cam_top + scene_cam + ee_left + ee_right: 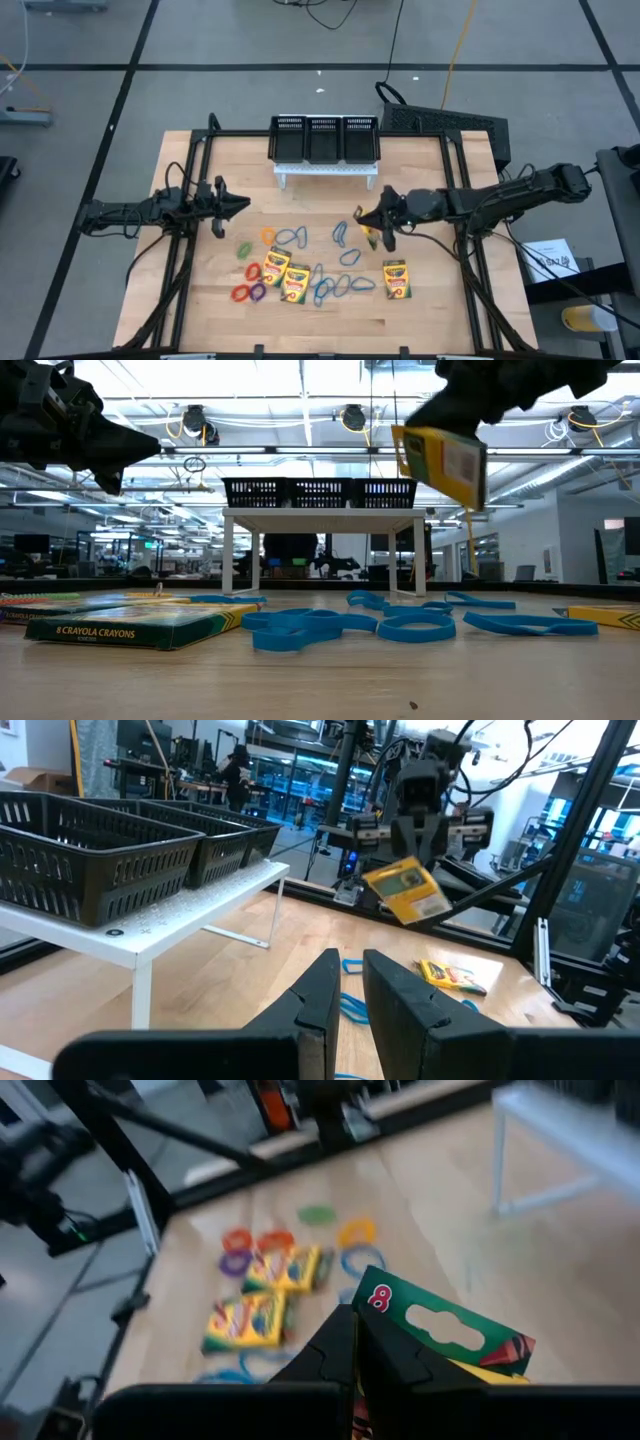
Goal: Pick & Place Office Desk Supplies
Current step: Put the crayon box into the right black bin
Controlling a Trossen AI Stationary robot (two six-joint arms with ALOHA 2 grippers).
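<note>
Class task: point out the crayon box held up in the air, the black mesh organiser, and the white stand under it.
Held crayon box (443,461): low view, its yellow face.
Black mesh organiser (323,139): high view, middle compartment's rim.
White stand (320,513): low view, front edge of its top.

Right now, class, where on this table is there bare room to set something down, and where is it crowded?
Bare wood lies along the table's left side, beside the left gripper, and on the near edge below the crayon boxes. The middle is crowded with blue loops. The right gripper holds a crayon box aloft.
</note>
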